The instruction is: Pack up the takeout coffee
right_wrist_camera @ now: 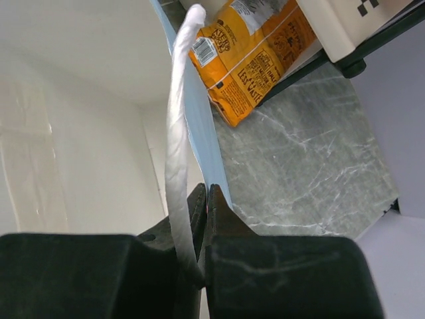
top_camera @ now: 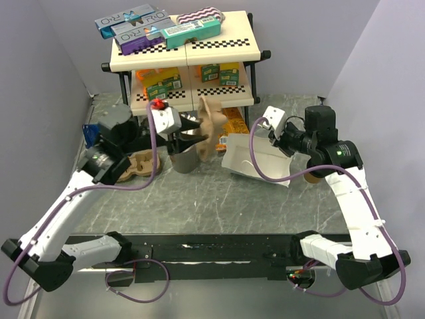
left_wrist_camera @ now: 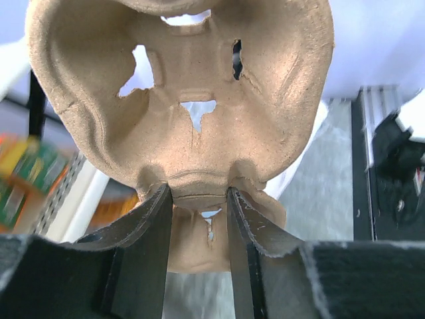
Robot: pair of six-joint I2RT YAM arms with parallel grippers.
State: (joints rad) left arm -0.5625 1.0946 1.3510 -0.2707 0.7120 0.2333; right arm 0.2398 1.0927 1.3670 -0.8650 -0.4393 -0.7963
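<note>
Marbled tabletop (top_camera: 219, 206) beneath; left gripper (left_wrist_camera: 199, 197) clamped on pulp cup carrier (left_wrist_camera: 179, 100); right gripper (right_wrist_camera: 204, 194) pinched shut on white bag (right_wrist_camera: 178, 133) rim; takeout coffee (top_camera: 311, 177) tucked behind right gripper's wrist, half hidden, well apart from left gripper.

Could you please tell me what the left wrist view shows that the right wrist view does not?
Only the left wrist view shows the pulp cup carrier, clamped by the left gripper. Only the right wrist view shows the right gripper pinching the rim of the white bag. Both show the grey marbled table and part of the shelf.
</note>
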